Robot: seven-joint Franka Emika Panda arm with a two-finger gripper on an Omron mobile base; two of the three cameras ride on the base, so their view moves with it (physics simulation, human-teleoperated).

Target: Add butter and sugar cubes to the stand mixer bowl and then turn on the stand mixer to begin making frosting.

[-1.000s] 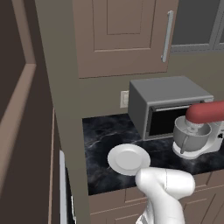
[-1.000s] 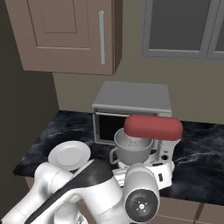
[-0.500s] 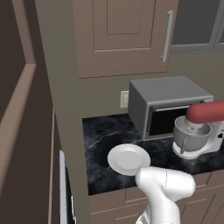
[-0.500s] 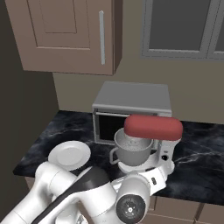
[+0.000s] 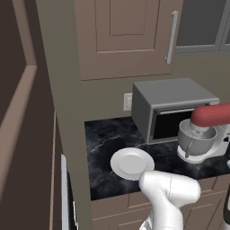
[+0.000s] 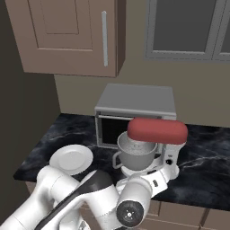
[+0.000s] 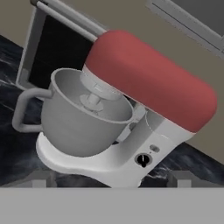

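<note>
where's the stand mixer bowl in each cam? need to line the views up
Left base view: stand mixer bowl at the right edge, mid-height, under the red head.
Right base view: bowl just right of centre, below mid-height, in front of the microwave.
Hand view: bowl left of centre, handle pointing left.
Shared landmark: the stand mixer's red head directly over the bowl.

Even soft rendered light, dim left wall, faint shadows, slightly blurry
</note>
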